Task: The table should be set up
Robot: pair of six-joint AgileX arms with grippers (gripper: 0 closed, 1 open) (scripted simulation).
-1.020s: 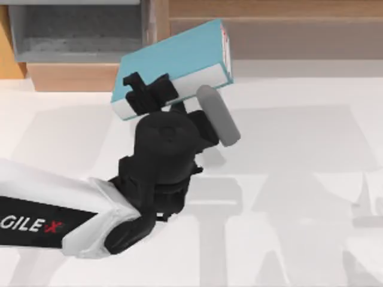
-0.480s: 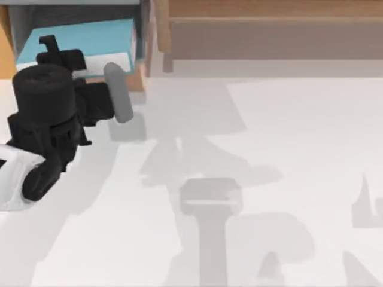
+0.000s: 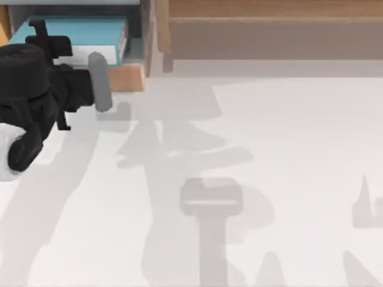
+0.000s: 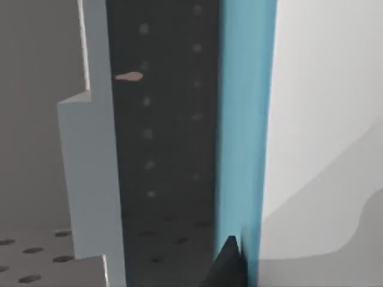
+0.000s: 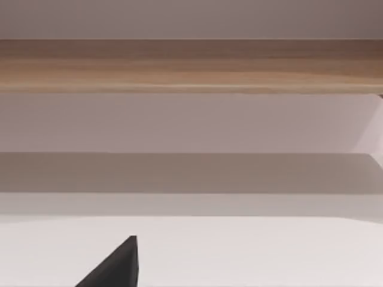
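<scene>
A light-blue book (image 3: 84, 31) with white page edges lies flat inside the wooden-fronted box (image 3: 127, 78) at the table's back left corner. My left gripper (image 3: 43, 34) reaches into the box and is shut on the book's left part. In the left wrist view the book's blue cover (image 4: 242, 131) runs alongside the box's dark dotted inside wall (image 4: 161, 149), with one black fingertip (image 4: 230, 263) against the cover. The white table (image 3: 287, 149) spreads across the top view. My right gripper (image 5: 116, 269) is parked low over the table, facing the back.
A long light-brown wooden shelf (image 3: 269, 24) runs along the back of the table, right of the box, and appears again as the shelf (image 5: 191, 66) in the right wrist view. Arm shadows fall across the white surface.
My left arm has swung left and back with the blue book, carrying it from above the table's back middle into the grey-lined box. The book now lies level inside.
</scene>
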